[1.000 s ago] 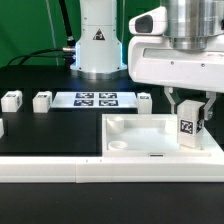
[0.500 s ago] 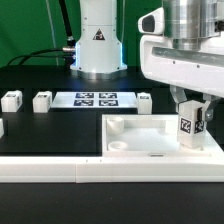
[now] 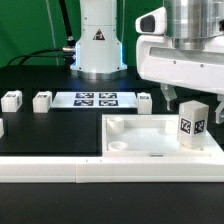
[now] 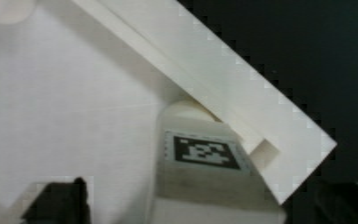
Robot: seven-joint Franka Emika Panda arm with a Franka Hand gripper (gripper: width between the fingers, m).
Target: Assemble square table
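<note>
Since the earlier frames the gripper [image 3: 190, 97] has released its hold. Its fingers [image 3: 167, 96] now stand spread wide, and the one toward the exterior view's left is clearly apart from the leg [image 3: 192, 124]. That leg stands upright in the corner of the square table [image 3: 135, 150] nearest the exterior view's right, with its black-white tag facing the camera. In the wrist view the same leg [image 4: 208, 152] sits against the table's raised rim [image 4: 211, 75], and a dark fingertip [image 4: 55, 200] shows beside it, not touching. Beyond the table's far edge lies the marker board [image 3: 96, 99]. Three loose legs [image 3: 42, 100] lie in a row alongside the board. Along the table's near edge runs the long white rail fence [image 3: 50, 170].
</note>
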